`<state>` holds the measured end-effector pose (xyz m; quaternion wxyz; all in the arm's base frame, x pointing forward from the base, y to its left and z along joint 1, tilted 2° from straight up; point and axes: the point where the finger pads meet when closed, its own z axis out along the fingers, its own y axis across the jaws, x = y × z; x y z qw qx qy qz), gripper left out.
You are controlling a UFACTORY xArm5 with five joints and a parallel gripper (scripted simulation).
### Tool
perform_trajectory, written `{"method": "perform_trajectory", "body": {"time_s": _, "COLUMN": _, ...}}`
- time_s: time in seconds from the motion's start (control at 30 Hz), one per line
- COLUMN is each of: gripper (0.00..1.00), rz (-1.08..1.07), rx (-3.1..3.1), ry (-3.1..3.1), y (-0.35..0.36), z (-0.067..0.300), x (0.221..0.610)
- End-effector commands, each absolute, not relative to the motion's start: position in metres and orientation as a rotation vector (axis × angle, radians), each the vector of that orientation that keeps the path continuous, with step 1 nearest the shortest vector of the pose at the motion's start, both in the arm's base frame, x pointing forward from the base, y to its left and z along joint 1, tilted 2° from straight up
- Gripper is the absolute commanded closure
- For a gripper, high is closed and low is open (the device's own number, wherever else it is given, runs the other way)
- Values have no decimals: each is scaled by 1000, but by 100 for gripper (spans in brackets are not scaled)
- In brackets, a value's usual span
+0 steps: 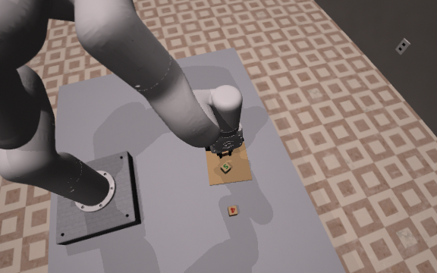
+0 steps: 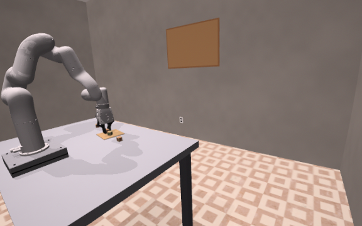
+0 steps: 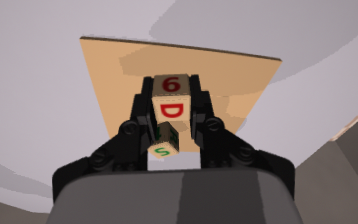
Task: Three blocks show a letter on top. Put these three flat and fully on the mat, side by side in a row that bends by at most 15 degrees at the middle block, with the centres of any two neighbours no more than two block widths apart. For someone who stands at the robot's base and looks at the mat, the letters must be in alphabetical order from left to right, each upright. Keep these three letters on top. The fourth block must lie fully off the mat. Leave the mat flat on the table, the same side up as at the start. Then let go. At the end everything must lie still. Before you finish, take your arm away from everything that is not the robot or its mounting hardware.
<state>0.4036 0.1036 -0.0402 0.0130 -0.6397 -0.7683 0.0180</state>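
Note:
My gripper (image 3: pixel 172 89) is shut on a wooden block (image 3: pixel 170 102) that shows a red D towards the wrist camera and a red 6 on the face next to it. It is over the tan mat (image 1: pixel 231 164), near the mat's end closest to the arm. I cannot tell whether the block rests on the mat or is just above it. In the top view the wrist (image 1: pixel 226 144) hides this block. A block with a green S on top (image 1: pixel 226 167) lies on the mat close to the fingers and also shows in the wrist view (image 3: pixel 164 145). A block with a red mark on top (image 1: pixel 234 211) lies on the table off the mat.
The arm's base plate (image 1: pixel 97 197) stands at the near left of the grey table. The table edge (image 2: pixel 156 169) drops to the checkered floor. No fourth block shows in any view.

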Motion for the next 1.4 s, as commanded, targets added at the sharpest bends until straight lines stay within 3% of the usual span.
{"method": "perform_trajectory", "body": {"time_s": 0.0, "gripper": 79, "rz": 52, "rx": -1995, "ry": -2396, "y": 104, "z": -39, "x": 405}}
{"method": "perform_trajectory", "body": {"time_s": 0.53, "gripper": 79, "rz": 52, "rx": -1995, "ry": -2396, "y": 104, "z": -36, "x": 405}}
{"method": "perform_trajectory", "body": {"time_s": 1.07, "gripper": 79, "rz": 51, "rx": -1995, "ry": -2396, "y": 104, "z": 50, "x": 409}}
{"method": "perform_trajectory", "body": {"time_s": 1.37, "gripper": 79, "rz": 51, "rx": -1995, "ry": -2396, "y": 104, "z": 60, "x": 409}}
